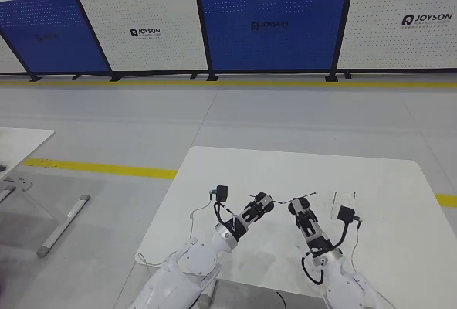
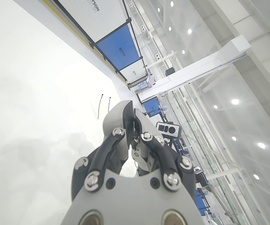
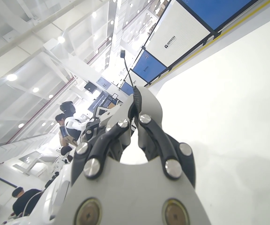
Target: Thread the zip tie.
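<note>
- A second counter (image 1: pixel 16 143) stands at the far left, well apart from the work, with the metal feet of its frame on the floor
- A yellow floor line (image 1: pixel 97 168) runs behind both, and blue and white panels (image 1: pixel 275 35) close off the far side of the room
- The main counter (image 1: pixel 398 239) is white, and both arms come up over its near edge
- The left hand (image 1: pixel 264 202) (image 2: pixel 132 112) sits left of centre, angled towards the right and the far side. Its fingers are pressed together, and whether anything lies between the pads I cannot tell
- The right hand (image 1: pixel 296 204) (image 3: pixel 136 92) is just beside it, tips near the left hand's tips across a narrow gap. It is clamped on the zip tie (image 1: pixel 307 195) (image 3: pixel 126 67)
- The zip tie is a thin black strap held above the counter
- From above, its long axis runs roughly crosswise, the free end slanting right and slightly towards the far edge
- In the right wrist view the strap rises clear of the fingertips and ends in its small square head
- To the right of the right hand, a first loose tie (image 1: pixel 335 199) and a second loose tie (image 1: pixel 355 198) lie flat on the counter
- They are side by side and apart, each with its length running from near to far
</note>
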`<state>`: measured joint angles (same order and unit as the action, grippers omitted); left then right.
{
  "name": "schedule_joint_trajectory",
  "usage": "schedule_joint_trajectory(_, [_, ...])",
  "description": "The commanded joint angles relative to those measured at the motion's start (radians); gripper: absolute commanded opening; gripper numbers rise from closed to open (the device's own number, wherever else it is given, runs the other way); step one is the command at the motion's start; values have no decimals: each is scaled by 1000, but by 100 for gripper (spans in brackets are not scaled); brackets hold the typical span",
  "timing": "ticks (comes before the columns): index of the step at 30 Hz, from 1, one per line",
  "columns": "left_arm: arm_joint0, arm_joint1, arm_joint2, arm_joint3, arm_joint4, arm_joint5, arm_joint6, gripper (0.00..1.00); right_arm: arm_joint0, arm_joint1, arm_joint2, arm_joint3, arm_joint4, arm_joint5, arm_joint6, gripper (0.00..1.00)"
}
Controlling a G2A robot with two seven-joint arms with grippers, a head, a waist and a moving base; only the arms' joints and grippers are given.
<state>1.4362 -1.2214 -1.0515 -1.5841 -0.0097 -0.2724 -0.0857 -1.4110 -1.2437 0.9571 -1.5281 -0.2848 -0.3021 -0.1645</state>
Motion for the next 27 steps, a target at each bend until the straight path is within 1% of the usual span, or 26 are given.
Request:
schedule_joint_trajectory(1, [0, 0, 0, 0, 0, 0, 0, 0, 0, -2, 2, -1, -2, -1, 4, 0])
schedule_joint_trajectory(8, [0, 0, 0, 0, 0, 0, 0, 0, 9, -13, -4, 3, -14, 14, 17, 0])
schedule_joint_trajectory(15, [0, 0, 0, 0, 0, 0, 0, 0, 12, -21, 3, 14, -12, 13, 20, 0])
schedule_joint_trajectory(21, [0, 0, 0, 0, 0, 0, 0, 0, -16, -21, 30, -6, -17, -11, 14, 0])
schedule_joint_trajectory(27, [0, 0, 0, 0, 0, 0, 0, 0, -31, -23, 41, -18, -32, -11, 29, 0])
